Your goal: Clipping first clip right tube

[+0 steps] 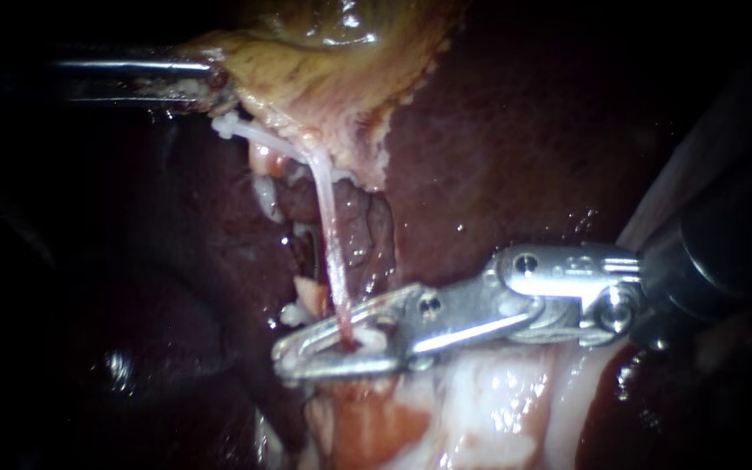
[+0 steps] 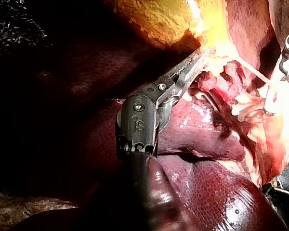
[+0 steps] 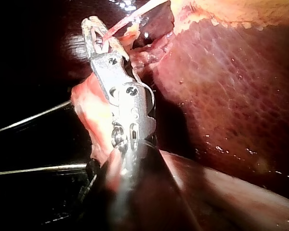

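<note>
A pale tube (image 1: pixel 328 235) runs down from the yellow-tan gallbladder (image 1: pixel 324 78) across the dark red liver (image 1: pixel 498 157). My right instrument (image 1: pixel 341 346) comes in from the right. Its long metal jaws lie across the tube's lower end, meeting at the tips, with the tube and a whitish clip (image 1: pixel 372 339) pinched between them. In the right wrist view the same jaws (image 3: pixel 95 33) hold the tube (image 3: pixel 130 19). My left instrument (image 1: pixel 215 87) is shut on the gallbladder's edge and holds it up; its jaws (image 2: pixel 195 62) show this in the left wrist view.
Pale, pinkish fatty tissue (image 1: pixel 446 409) lies under and below the right instrument's jaws. Ragged whitish strands and a short stub (image 1: pixel 263 178) sit left of the tube. The right instrument's dark shaft (image 1: pixel 724 244) fills the right side.
</note>
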{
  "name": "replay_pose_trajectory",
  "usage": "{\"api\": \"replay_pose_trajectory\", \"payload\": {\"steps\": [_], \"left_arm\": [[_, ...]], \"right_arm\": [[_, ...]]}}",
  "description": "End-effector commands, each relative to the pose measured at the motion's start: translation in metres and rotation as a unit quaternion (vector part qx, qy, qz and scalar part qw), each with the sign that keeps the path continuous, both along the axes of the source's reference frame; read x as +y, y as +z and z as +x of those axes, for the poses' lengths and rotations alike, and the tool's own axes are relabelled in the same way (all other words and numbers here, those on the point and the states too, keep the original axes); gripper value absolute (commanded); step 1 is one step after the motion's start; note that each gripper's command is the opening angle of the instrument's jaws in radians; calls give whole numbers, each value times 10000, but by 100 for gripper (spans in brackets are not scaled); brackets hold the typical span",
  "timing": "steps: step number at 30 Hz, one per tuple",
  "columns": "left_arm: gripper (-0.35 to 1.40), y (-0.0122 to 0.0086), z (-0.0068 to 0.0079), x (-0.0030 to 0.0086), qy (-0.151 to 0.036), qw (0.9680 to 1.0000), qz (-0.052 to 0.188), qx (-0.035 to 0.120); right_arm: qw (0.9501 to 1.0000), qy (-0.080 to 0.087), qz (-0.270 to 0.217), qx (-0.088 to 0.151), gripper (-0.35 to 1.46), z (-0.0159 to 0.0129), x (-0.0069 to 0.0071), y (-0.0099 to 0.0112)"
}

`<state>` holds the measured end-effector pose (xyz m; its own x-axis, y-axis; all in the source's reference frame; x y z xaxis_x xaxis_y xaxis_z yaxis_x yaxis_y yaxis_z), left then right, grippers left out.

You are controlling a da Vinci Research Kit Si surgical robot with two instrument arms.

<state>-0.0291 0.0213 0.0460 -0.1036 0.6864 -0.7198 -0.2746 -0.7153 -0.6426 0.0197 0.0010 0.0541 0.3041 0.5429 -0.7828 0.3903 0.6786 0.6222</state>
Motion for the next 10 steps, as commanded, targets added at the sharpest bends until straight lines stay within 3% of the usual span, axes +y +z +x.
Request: {"api": "replay_pose_trajectory", "payload": {"steps": [1, 10], "left_arm": [[-35, 0, 0, 0, -3, 10000, 1, 1], [-35, 0, 0, 0, -3, 10000, 1, 1]], "right_arm": [[10000, -15, -11, -14, -35, -1, 0, 2], [10000, -32, 48, -37, -35, -2, 2, 2]]}}
